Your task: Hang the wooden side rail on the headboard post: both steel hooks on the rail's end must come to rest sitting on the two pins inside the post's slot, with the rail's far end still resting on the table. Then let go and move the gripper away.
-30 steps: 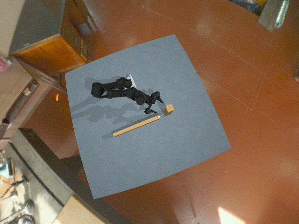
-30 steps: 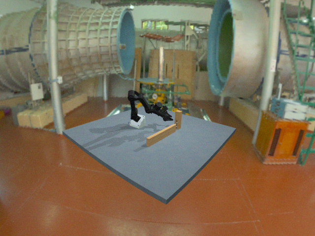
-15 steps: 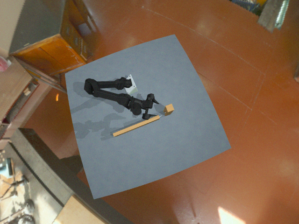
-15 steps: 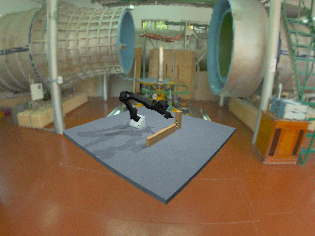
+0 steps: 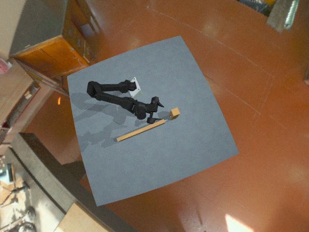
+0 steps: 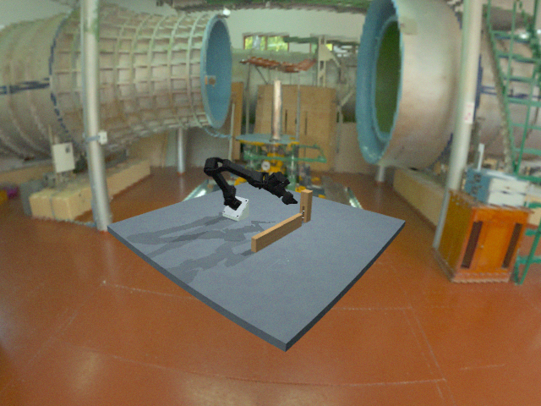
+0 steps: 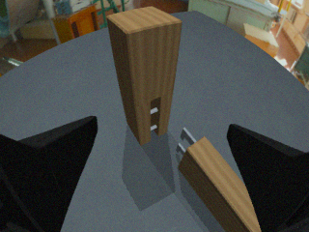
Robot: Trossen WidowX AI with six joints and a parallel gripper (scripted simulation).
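Note:
The wooden side rail (image 5: 141, 130) (image 6: 277, 231) (image 7: 217, 179) stands on its narrow edge on the table. Two steel hooks (image 7: 188, 135) stick out of its near-post end, outside the slot, with a gap to the post. The headboard post (image 5: 175, 112) (image 6: 307, 203) (image 7: 154, 58) stands upright; two pale pins (image 7: 154, 111) show in its slot, one above the other. My gripper (image 5: 162, 113) (image 7: 165, 127) is wide open and empty, above the table. In the top view, one finger is beside the rail's hook end and the other is away from the rail.
The arm's white base (image 5: 136, 93) (image 6: 243, 211) stands on the grey table (image 5: 149, 169) (image 6: 305, 279), behind the rail in the exterior view. The arm folds back from it and reaches toward the post. Shadows fall beside the rail and post.

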